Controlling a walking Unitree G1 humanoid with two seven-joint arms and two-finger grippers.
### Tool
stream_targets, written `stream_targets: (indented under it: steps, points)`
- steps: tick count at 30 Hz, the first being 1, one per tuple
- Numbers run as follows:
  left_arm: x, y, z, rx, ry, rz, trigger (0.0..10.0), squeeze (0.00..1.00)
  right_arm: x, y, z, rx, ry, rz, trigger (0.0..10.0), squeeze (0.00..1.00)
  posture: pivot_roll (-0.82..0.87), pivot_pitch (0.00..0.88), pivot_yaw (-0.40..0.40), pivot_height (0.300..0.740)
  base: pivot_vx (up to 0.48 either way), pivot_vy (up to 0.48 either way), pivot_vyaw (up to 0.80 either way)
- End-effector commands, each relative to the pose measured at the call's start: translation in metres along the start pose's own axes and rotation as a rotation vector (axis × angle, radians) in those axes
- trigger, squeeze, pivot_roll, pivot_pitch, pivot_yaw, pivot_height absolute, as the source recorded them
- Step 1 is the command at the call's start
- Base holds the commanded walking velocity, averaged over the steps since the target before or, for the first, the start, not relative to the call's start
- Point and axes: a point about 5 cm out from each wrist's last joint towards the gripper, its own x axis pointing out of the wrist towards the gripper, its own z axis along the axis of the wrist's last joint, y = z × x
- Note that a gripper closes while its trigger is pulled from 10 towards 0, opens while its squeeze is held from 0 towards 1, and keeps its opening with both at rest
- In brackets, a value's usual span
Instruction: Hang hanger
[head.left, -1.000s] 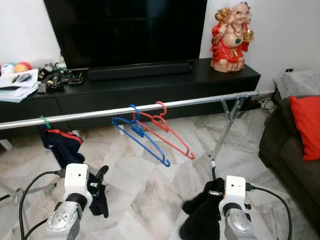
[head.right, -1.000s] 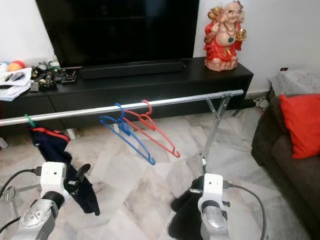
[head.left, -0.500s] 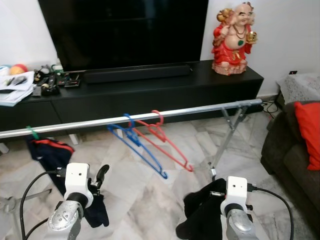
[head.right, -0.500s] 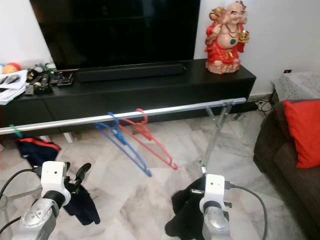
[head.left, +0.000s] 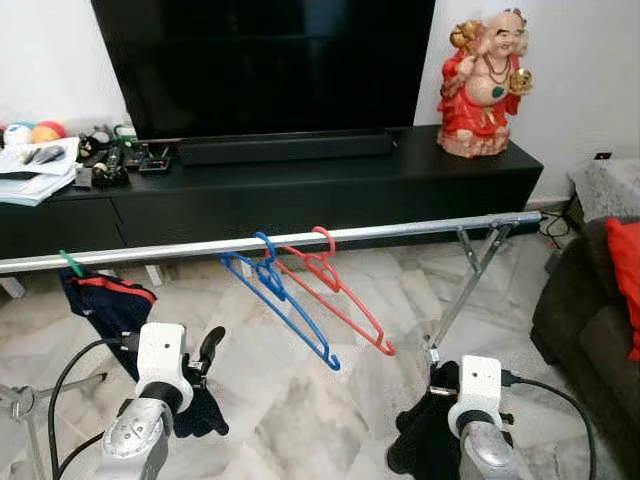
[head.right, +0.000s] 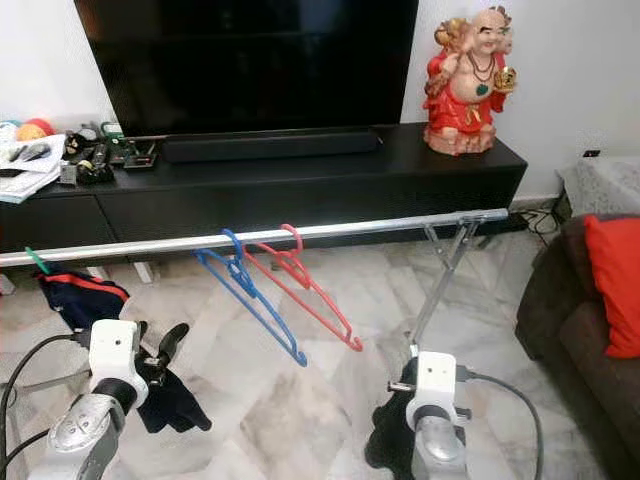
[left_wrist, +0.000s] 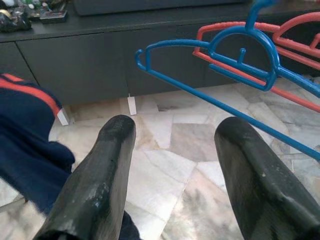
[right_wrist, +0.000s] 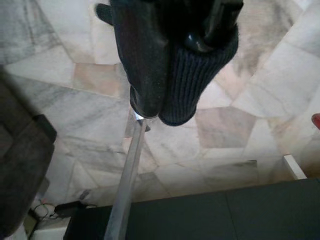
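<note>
Left wrist view: left gripper spread, empty, below blue hanger and red hanger on rail; right gripper pinches dark cloth.

Blue hanger, red hanger, on silver rail

We're in a home living room. Big black TV on the wall above a long low black TV cabinet with a soundbar on it. Red laughing Buddha figurine at one end, papers and small clutter at the other. Marble tile floor, dark sofa with a red cushion. Metal clothes rail in front of us with plastic hangers and a navy garment.
</note>
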Motion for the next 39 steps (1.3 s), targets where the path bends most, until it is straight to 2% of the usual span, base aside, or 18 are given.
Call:
stream_targets:
  steps: [1, 32, 33, 39]
  points:
    - [-0.0014, 0.0021, -0.003, 0.003, 0.019, 0.006, 10.0, 0.0, 0.0025, 0.0063, 0.0089, -0.009, -0.037, 0.022, 10.0, 0.0, 0.12, 0.0, 0.027, 0.74, 0.0, 0.0, 0.8]
    - [-0.0013, 0.002, -0.0031, 0.003, 0.019, 0.004, 10.0, 0.0, 0.0025, 0.0064, 0.0088, -0.007, -0.037, 0.021, 10.0, 0.0, 0.12, 0.0, 0.027, 0.74, 0.0, 0.0, 0.8]
    - [-0.0006, -0.0006, -0.0063, 0.021, 0.039, -0.013, 10.0, 0.0, 0.0019, 0.0029, 0.0059, 0.0, -0.022, 0.005, 10.0, 0.0, 0.12, 0.0, 0.018, 0.74, 0.0, 0.0, 0.0]
    - [-0.0012, -0.0007, -0.0101, 0.007, 0.057, -0.027, 10.0, 0.0, 0.0014, 0.0016, 0.0041, 0.008, -0.014, -0.004, 10.0, 0.0, 0.12, 0.0, 0.018, 0.74, 0.0, 0.0, 0.0]
